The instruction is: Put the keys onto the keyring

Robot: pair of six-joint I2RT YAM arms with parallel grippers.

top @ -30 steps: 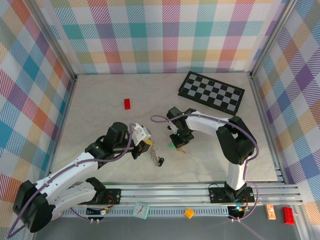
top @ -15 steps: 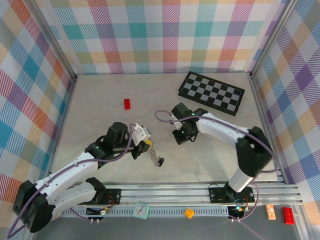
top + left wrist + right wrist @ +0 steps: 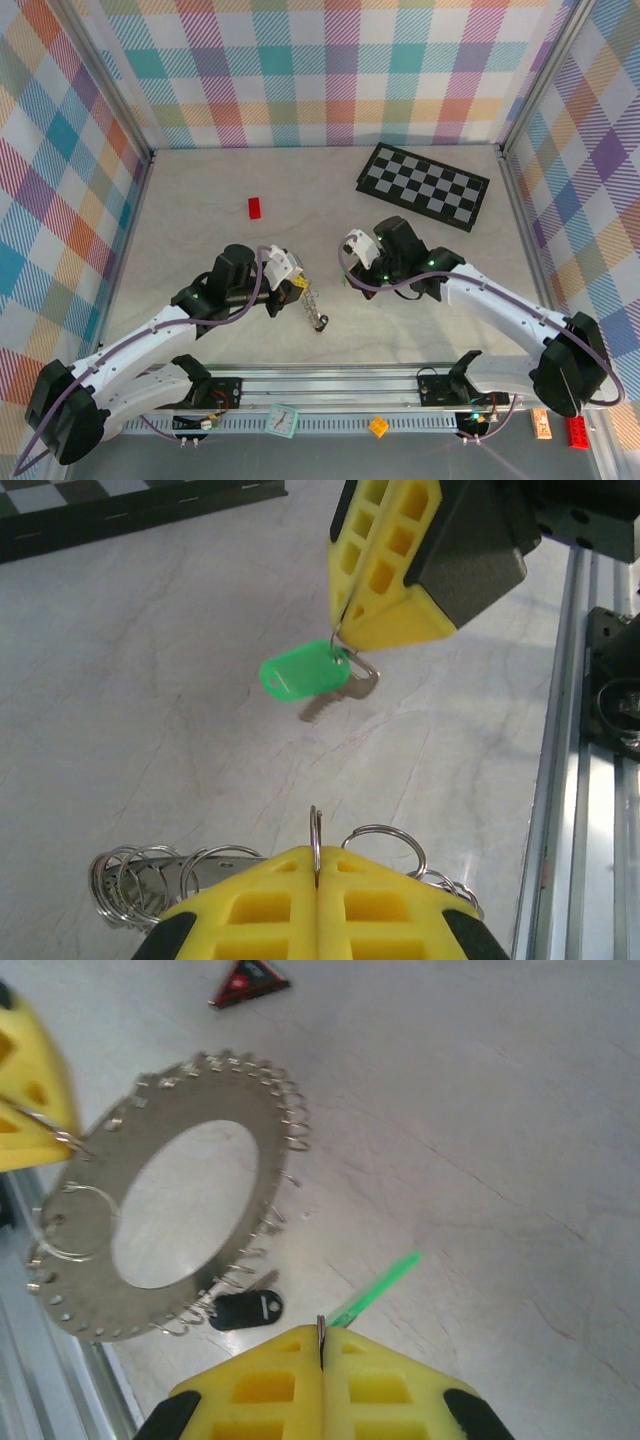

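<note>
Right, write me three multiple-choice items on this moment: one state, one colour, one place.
1. The left gripper is: A. wide open; B. shut on a small ring of the keyring; C. shut on nothing.
2. The key dangling from the right gripper has a head that is: A. red; B. blue; C. green.
3. The black key is: A. at the keyring's rim; B. in the right gripper; C. lying far from the keyring.
Answers: 1 B, its yellow fingers pinch a wire ring in the left wrist view. 2 C, the plastic tag is bright green. 3 A, it hangs beside the rim's small rings in the right wrist view.
</note>
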